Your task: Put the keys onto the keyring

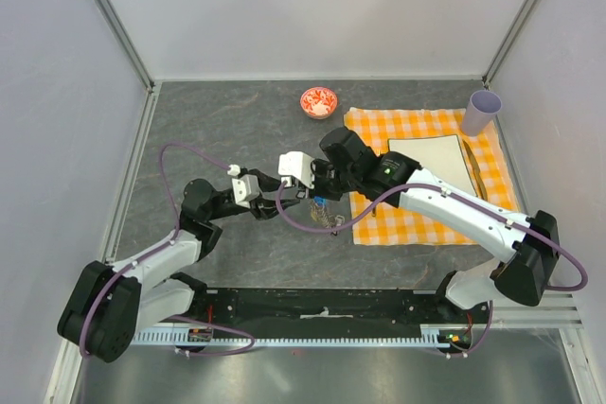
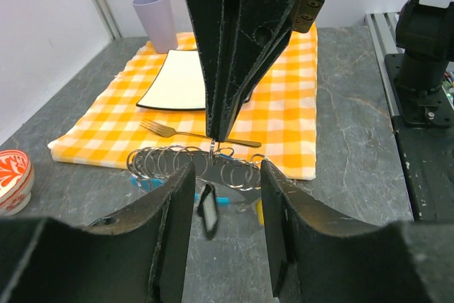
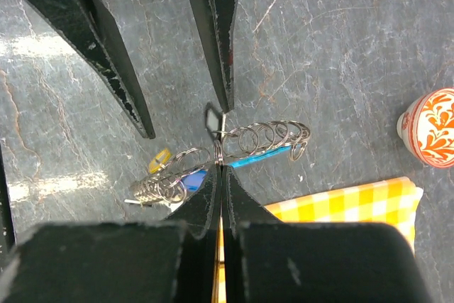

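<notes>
The keyring (image 3: 266,136) is a wire loop carrying several small rings and a light-blue strip (image 3: 259,156). It hangs well above the grey tabletop beside the cloth, and also shows in the top view (image 1: 329,218) and the left wrist view (image 2: 167,161). My right gripper (image 3: 223,167) is shut, pinching the loop at a ring in its middle. A black-headed key (image 2: 208,211) hangs below that pinch, between my left fingers. A yellow key head (image 3: 159,159) and a dark blue key head (image 3: 193,177) lie on the loop. My left gripper (image 2: 227,169) is open and touches nothing.
An orange-checked cloth (image 1: 426,224) lies to the right with a cream plate (image 1: 431,163) and a fork (image 2: 184,133) on it. A lilac cup (image 1: 480,113) stands at its far corner. A red-and-white bowl (image 1: 319,101) stands at the back. Both grippers are close together (image 1: 303,196).
</notes>
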Controlling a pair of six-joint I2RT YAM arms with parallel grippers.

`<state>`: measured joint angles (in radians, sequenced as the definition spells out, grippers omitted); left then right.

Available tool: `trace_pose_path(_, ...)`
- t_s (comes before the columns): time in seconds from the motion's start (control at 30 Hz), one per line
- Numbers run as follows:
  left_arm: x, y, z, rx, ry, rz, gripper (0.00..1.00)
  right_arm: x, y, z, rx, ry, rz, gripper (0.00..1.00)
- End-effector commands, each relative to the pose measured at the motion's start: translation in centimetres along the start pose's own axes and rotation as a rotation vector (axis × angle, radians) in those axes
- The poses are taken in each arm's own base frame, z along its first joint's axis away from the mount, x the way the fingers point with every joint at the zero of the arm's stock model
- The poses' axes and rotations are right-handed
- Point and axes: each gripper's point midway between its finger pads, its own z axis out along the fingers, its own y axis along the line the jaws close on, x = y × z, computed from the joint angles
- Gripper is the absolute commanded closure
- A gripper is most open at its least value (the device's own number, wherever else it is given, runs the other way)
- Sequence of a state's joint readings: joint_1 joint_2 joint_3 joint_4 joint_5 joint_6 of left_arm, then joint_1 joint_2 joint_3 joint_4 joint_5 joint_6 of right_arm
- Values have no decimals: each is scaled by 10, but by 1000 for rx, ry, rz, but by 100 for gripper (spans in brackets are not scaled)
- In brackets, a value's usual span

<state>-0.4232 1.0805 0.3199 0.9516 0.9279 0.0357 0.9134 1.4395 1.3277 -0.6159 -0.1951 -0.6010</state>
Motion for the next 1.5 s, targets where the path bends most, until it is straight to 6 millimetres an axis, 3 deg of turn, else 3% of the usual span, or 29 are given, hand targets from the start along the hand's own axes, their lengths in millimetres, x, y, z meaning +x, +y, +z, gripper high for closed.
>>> trace_pose_path(0.0, -12, -3, 9, 62, -13, 95, 51, -26, -13, -9, 47, -65, -55, 100)
trace_pose_path(0.4, -3, 1, 20, 51, 41, 89, 54, -32, -3, -4, 15, -69, -105, 100)
trace_pose_path(0.83, 8, 4, 21, 49, 106, 81, 79, -30, -2, -6, 33, -61, -116, 100)
trace_pose_path(0.93, 10, 4, 21, 52, 121, 76, 87, -31, -2, -8, 37, -67, -117, 100)
trace_pose_path(0.97, 12, 4, 21, 55, 128, 67, 98, -31, -2, -8, 35, -70, -116, 100)
trace_pose_path(1.2, 10, 9, 22, 25, 133, 52, 98, -33, -4, -9, 70, -97, -79, 100)
trace_pose_path(1.23, 12, 9, 21, 14, 127, 48, 98, -25, 0, -6, 72, -91, -64, 95)
trace_pose_path(1.3, 3, 14, 21, -24, 86, 55, 98, -32, -7, -11, 132, -149, -37, 86)
trace_pose_path(1.33, 6, 12, 20, -30, 81, 43, 98, -20, -1, -6, 134, -140, 7, 82)
trace_pose_path(1.4, 0, 16, 21, -61, 49, 40, 98, -25, -15, -17, 218, -210, 50, 77)
trace_pose_path(1.43, -1, 17, 20, -73, 42, 34, 98, -13, -11, -13, 224, -208, 108, 75)
trace_pose_path(1.47, -2, 20, 20, -92, 30, 29, 98, -20, -21, -25, 272, -271, 128, 75)
